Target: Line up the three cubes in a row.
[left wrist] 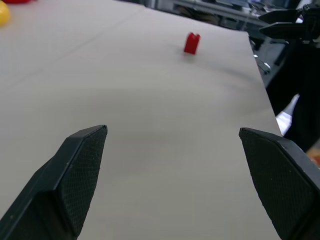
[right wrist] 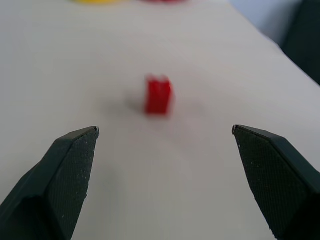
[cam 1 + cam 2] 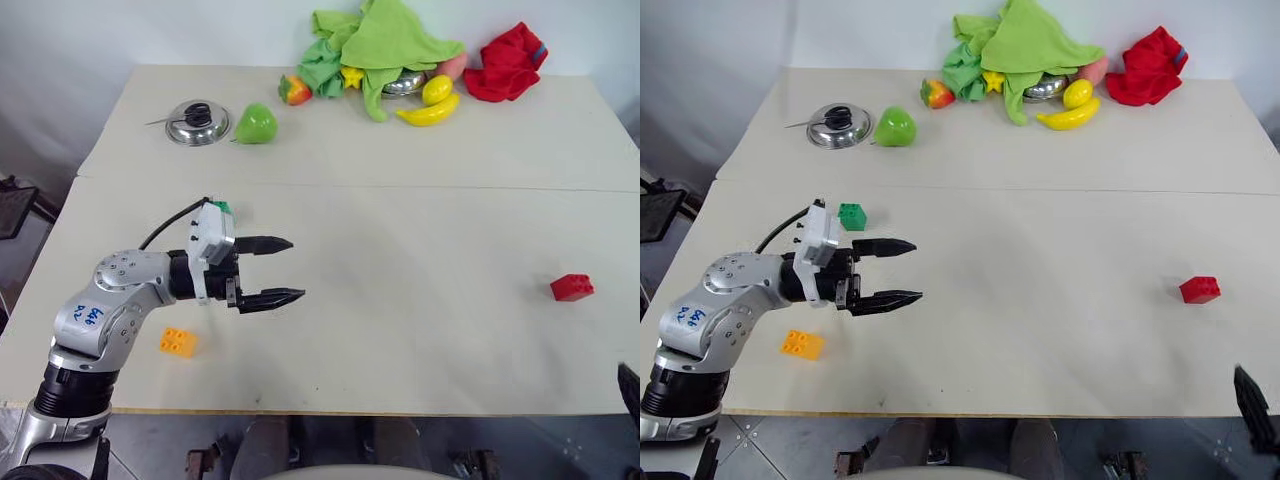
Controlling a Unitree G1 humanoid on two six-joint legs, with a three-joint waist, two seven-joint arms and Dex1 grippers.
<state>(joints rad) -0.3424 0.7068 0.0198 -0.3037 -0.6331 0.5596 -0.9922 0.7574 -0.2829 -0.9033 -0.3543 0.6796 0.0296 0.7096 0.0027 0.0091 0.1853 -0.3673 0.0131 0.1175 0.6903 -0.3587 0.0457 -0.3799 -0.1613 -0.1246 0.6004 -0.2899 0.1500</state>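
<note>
While both claws stand agape and empty, the right claw should go to the red cube in front of it, squarely

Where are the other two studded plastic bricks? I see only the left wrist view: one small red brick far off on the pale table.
Observer: The small green studded plastic brick sits on the white table just behind the left gripper, on the robot's left side.
Operator: And the third?
Observer: The small yellow-orange studded plastic brick lies near the table's front edge, under the left forearm, apart from the green one.
Operator: Is either gripper holding anything?
Observer: No. The left gripper is open and empty above the table; the right gripper is open too, facing the red studded plastic brick without touching it.
</note>
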